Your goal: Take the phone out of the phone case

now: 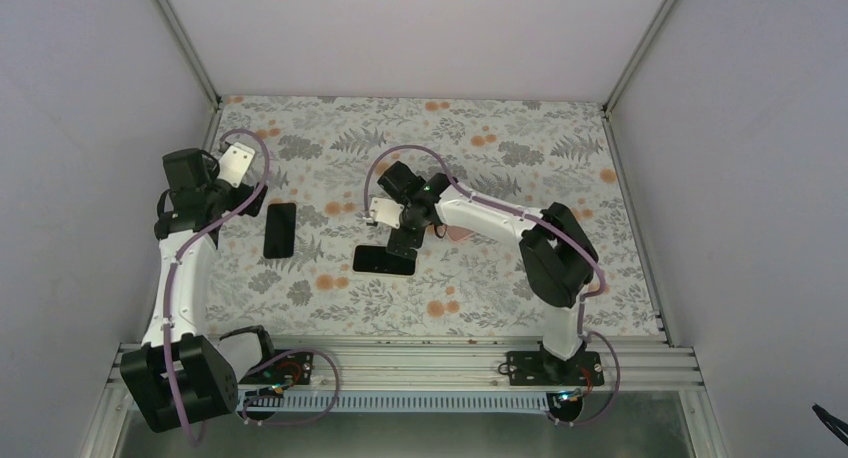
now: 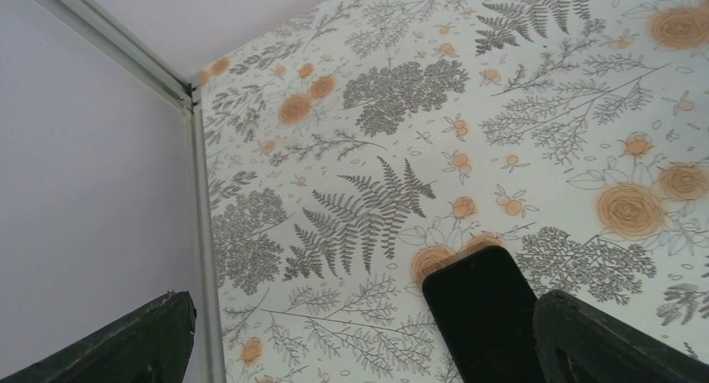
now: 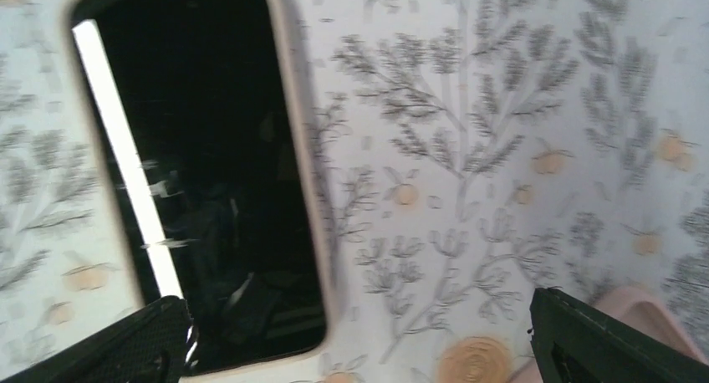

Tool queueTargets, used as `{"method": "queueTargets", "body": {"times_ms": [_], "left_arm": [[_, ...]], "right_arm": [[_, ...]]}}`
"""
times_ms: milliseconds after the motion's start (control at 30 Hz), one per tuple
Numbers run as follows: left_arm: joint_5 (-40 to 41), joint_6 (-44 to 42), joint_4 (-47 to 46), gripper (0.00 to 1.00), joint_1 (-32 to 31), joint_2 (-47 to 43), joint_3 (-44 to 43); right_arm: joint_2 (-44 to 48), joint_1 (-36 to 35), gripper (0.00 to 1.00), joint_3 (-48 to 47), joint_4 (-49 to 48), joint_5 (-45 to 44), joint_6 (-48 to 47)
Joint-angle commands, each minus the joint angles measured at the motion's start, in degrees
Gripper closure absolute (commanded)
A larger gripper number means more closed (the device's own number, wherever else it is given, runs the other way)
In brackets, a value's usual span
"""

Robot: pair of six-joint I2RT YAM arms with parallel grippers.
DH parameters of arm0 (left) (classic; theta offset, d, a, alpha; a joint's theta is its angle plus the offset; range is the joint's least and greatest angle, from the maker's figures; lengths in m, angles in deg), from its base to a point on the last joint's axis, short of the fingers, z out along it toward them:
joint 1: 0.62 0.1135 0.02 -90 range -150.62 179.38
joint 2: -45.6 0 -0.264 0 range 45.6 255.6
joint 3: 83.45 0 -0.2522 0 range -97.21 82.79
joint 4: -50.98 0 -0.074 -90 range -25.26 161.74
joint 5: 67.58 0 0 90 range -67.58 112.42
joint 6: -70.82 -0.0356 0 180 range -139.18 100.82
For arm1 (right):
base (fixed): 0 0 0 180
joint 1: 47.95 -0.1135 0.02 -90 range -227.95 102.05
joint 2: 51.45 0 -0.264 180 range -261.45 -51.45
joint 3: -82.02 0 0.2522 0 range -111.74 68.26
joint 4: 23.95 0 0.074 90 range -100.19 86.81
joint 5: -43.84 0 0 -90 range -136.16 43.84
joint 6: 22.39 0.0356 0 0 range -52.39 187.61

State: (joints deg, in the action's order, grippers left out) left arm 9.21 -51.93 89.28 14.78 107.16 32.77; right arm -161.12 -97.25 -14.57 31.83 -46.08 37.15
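1. Lying flat under my right pincer [image 1: 405, 240], the phone [image 1: 385, 261] sits in its pale-rimmed case [image 3: 297, 149], long axis left-right on the table [image 1: 500, 128].
2. Open tabletop lies all around it, with a pink object [image 1: 457, 234] near its right end.
3. Right pincer spread wide; left pincer [image 2: 365, 308] spread too, a second black phone [image 2: 485, 316] lying on the table below its fingers.

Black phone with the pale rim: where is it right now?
In the top view the pale-rimmed black phone lies flat mid-table beneath the right gripper; a plain black phone lies to its left, by the left arm.
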Motion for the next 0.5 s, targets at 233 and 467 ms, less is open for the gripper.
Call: {"method": "queueTargets", "body": {"times_ms": [233, 467], "left_arm": [[-3.4, -0.3, 5.0, 0.0, 0.4, -0.3, -2.2], [-5.0, -0.8, 4.9, 0.0, 0.4, -0.3, -1.8]], "right_arm": [[-2.4, -3.2, 0.0, 1.4, 5.1, 5.7, -0.4], [-4.6, -4.5, 0.0, 0.5, 4.8, 4.1, -2.4]]}}
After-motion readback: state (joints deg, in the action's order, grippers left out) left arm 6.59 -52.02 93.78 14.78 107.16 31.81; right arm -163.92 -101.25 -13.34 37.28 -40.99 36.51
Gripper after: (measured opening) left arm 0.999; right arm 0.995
